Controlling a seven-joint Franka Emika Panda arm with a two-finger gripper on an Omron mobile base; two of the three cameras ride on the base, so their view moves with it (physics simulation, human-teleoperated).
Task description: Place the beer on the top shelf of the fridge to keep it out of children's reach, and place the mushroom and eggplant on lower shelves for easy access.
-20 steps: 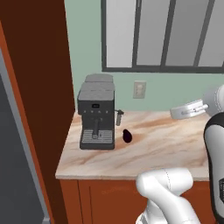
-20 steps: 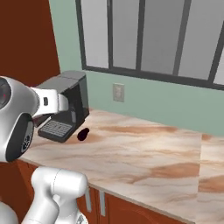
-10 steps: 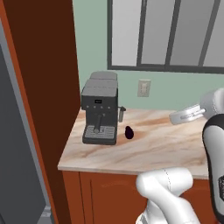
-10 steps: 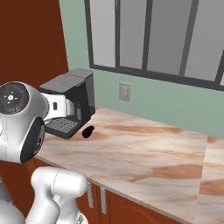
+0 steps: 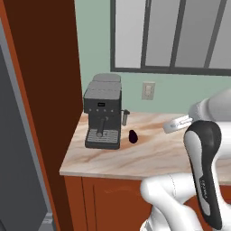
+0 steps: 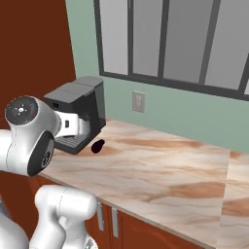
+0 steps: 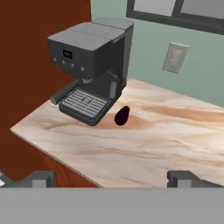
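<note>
Beside the coffee machine [image 5: 103, 116], just off its right side on the marbled surface [image 7: 166, 144], lies the eggplant [image 7: 122, 115], a small dark oval, apart from the machine's drip tray. The fingers [image 7: 43, 178] stand spread wide with nothing between them, well short of the eggplant. This looks like the approach to picking it up. The next move calls for bringing the hand forward and down over the oval, lining the fingers across its narrow width without knocking the machine. At the far left of the left base view a grey slab may be the fridge [image 5: 18, 149], but its shelves are cut off. Whether the eggplant lies flat or tilted is hard to tell.
</note>
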